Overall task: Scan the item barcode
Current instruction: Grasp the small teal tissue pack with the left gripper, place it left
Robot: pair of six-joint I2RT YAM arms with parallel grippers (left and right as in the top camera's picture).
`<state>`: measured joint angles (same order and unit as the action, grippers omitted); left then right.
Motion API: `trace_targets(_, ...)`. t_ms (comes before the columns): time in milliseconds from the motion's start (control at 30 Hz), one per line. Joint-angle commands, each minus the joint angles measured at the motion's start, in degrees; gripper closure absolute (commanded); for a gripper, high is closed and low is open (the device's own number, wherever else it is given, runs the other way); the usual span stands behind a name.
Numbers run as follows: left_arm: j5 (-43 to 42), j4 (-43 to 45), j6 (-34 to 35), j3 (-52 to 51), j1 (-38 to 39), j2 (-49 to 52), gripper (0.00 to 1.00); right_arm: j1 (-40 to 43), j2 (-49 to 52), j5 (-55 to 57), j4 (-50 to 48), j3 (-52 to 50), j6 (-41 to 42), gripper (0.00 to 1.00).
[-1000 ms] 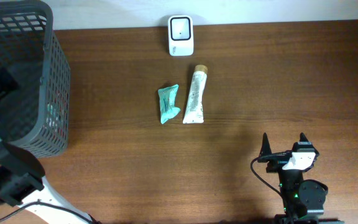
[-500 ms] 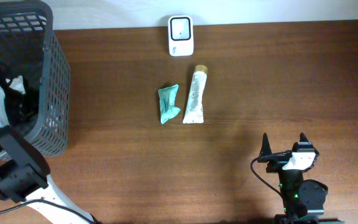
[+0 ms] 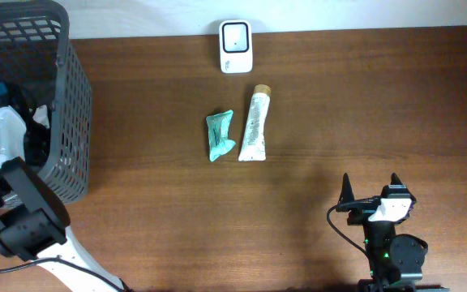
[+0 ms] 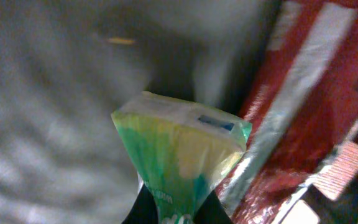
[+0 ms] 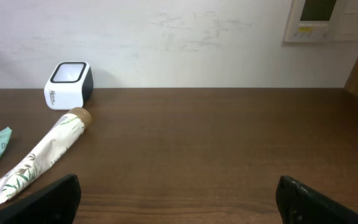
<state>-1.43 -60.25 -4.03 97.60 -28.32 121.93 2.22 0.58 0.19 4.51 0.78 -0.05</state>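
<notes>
At the far left, a dark mesh basket (image 3: 71,122) stands on a brown wooden table (image 3: 339,97), and the left arm reaches down into it. Inside the basket, the left claw (image 4: 169,214) is clamped together on the narrow end of a green-and-yellow packet (image 4: 179,149) — the packet fans out away from the dark fingertips and ends in a pale sealed edge. Just right of that claw, close against the packet, lies a red packet (image 4: 316,93) with a silvery stripe.

Well to the right of the left claw, on the table, a crumpled teal pouch (image 3: 219,135) lies just beside a pale tube (image 3: 255,123) with a tan cap. Beyond the tube's cap sits the white barcode scanner (image 3: 235,46), near the table's back edge.

At the lower right, the right claw (image 3: 371,188) has its fingers spread wide apart — scanner, tube and pouch all lie ahead of it and to its left, well apart from it.
</notes>
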Motion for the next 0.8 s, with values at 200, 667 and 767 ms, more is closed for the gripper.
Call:
trace_targets(200, -0.5, -3.0, 25.5, 47.5, -1.9, -6.4, 1.0, 0.2, -0.4, 0.3, 0.2, -0.5, -0.2, 0.01)
trace_targets(667, -12.4, -18.2, 24.7, 49.5, 31.0, -11.3, 0.99, 0.2, -0.4, 0.3, 0.2, -0.5, -0.2, 0.01)
trace_targets(767, 0.3, -19.2, 24.8, 38.8, 38.0, -11.3, 1.0, 0.2, -0.4, 0.3, 0.2, -0.5, -0.2, 0.01)
